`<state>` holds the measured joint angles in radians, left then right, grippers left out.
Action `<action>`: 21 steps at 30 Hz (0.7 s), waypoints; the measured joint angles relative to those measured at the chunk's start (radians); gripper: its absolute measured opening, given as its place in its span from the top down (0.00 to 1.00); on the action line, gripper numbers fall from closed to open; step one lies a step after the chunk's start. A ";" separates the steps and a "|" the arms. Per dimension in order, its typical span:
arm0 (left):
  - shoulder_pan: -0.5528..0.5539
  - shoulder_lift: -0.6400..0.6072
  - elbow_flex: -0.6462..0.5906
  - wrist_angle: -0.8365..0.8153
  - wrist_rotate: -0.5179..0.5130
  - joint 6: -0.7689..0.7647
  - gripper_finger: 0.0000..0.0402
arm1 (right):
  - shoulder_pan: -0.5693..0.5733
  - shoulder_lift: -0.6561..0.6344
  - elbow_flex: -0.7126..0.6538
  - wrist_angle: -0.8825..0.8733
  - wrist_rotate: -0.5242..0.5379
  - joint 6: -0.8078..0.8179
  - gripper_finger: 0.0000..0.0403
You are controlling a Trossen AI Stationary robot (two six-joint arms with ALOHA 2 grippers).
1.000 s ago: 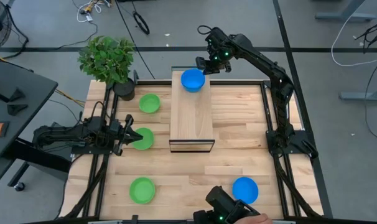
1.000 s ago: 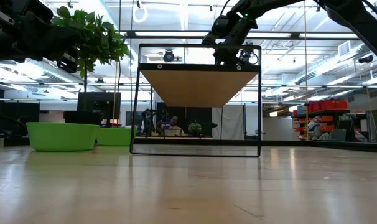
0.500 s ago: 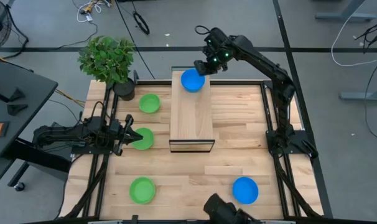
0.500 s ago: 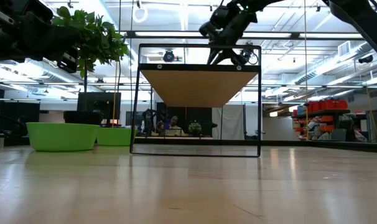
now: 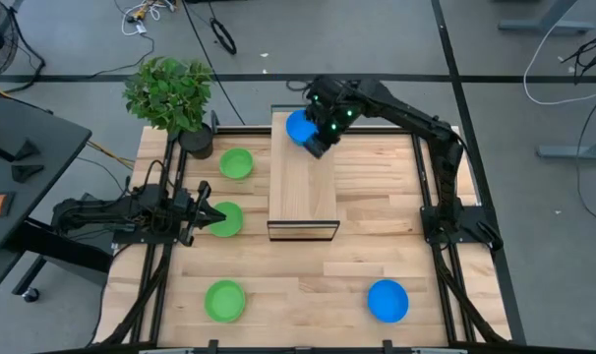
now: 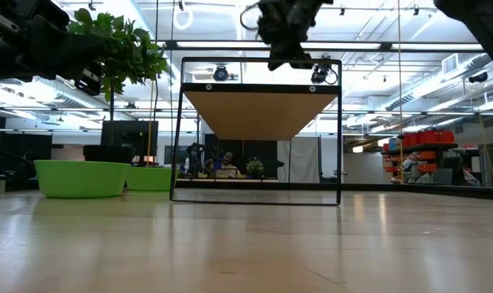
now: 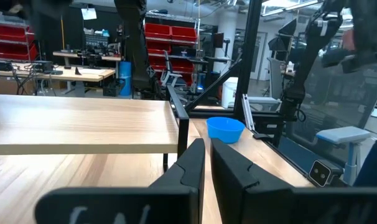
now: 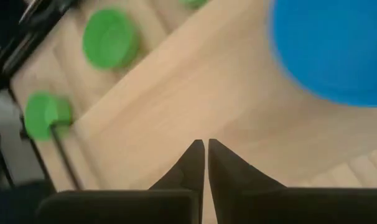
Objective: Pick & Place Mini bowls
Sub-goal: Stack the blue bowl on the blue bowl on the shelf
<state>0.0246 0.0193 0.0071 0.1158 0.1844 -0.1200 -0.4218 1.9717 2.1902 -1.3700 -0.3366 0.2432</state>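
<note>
Hovering with fingers together, the right pincer [image 5: 315, 147] sits beside a blue bowl [image 5: 298, 126] seemingly placed on the raised shelf [image 5: 303, 187]; four bowls remain on the surface [image 5: 377, 226]

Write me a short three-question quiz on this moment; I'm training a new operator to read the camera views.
1. True or false: the blue mini bowl at the far end of the raised wooden shelf sits on top of it.
2. How many green mini bowls lie on the table? A) two B) three C) four
3. Fill in: the right gripper hovers over the ____; the left gripper waits at the middle green mini bowl.

Key: 1 true; 2 B; 3 shelf.
</note>
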 joint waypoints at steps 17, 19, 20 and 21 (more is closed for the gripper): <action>0.000 0.000 0.000 0.000 0.000 0.000 0.93 | 0.160 -0.282 -0.458 -0.018 0.055 0.114 0.94; 0.000 0.000 0.000 0.000 0.000 0.000 0.93 | 0.180 -0.334 -0.518 -0.018 0.097 0.108 0.94; 0.000 0.000 0.000 0.000 0.000 0.000 0.93 | 0.187 -0.364 -0.547 -0.017 0.114 0.095 0.94; 0.000 0.000 0.000 -0.001 0.000 0.000 0.93 | 0.194 -0.394 -0.574 -0.017 0.132 0.078 0.94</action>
<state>0.0246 0.0193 0.0071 0.1150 0.1844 -0.1200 -0.2277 1.5777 1.6158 -1.3872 -0.2046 0.3211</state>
